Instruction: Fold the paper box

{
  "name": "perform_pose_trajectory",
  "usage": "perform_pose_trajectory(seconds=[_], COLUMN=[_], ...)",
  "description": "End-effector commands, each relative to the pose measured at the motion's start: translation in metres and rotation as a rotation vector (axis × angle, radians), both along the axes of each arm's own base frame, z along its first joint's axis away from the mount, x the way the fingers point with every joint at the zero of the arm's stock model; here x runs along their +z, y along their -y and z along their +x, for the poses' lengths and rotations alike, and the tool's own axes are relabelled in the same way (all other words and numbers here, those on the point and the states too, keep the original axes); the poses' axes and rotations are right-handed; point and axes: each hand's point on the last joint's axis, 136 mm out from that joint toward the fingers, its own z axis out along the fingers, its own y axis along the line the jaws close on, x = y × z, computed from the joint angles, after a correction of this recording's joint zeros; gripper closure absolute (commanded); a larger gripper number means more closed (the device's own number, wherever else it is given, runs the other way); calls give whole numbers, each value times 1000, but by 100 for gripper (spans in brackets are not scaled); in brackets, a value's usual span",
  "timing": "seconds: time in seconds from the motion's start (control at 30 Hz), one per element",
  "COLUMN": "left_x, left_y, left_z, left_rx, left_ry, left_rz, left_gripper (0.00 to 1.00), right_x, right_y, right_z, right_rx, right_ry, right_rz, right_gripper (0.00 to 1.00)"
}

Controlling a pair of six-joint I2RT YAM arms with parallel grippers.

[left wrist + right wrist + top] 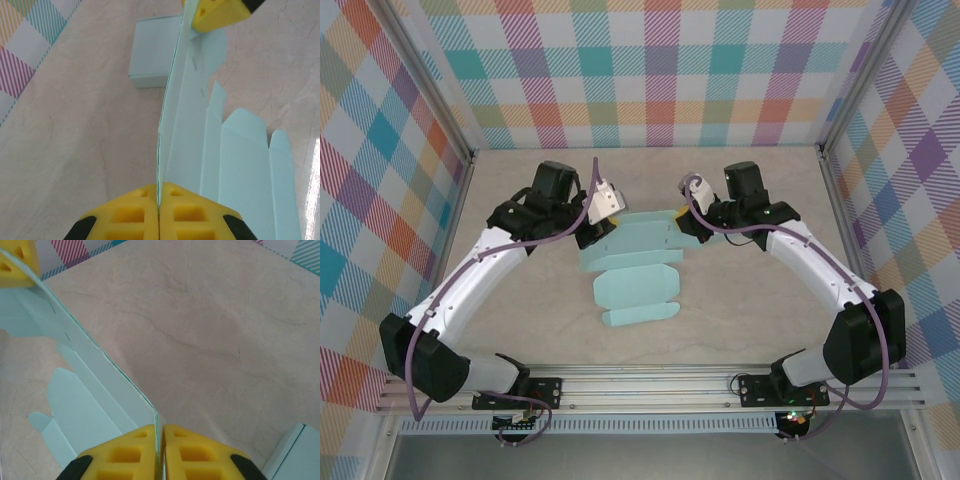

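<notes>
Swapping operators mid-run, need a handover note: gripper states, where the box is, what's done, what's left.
Left gripper: shut on the paper box at its far edge.
Right gripper: opening at the same edge, opposite end.
That edge is lifted; the rest lies flat on the table. A folded blue box lies beyond it.
Done: edge gripped by the left gripper.
Left: the folds themselves; panels look flat.

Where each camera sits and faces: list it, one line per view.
Top external: above, behind the bases, looking down at the table; both arms, paper box.
Left wrist: on the left arm, looking along the box's pinched edge; left gripper shut.
Right wrist: same edge from the opposite end; right gripper opening.
Shared by both wrists: that raised edge.
</notes>
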Motion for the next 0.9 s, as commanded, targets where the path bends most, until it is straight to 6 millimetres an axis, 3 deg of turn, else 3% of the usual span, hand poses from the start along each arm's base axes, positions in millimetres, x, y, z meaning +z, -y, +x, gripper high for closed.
perform_pose_trajectory(seconds=[0.0, 0.1, 0.23, 0.37, 0.53, 0.67, 0.87], left_x=[-13, -24, -30, -33, -61, -67, -63], left_y=[-6, -8, -9, -12, -16, -11, 0], left_z=[-5, -6, -12, -21, -26, -27, -13], left_rx=[20, 76, 135, 182, 208, 219, 249], left_ry=[63, 171, 299, 342, 316, 348, 477], left_rz=[25, 42, 8, -79, -71, -44, 103], left_gripper=[100, 100, 100, 100, 100, 100, 100], right_x=[18, 19, 21, 5, -18, -30, -26], right_y=[0, 11, 30, 57, 77, 65, 56], right_z=[12, 24, 35, 41, 38, 30, 36], right_rx=[-78, -211, -413, -615, -746, -708, -693], right_ry=[29, 11, -41, -128, -216, -316, -352], right_rz=[39, 56, 92, 52, 54, 101, 125], right_gripper=[75, 63, 57, 54, 50, 51, 48])
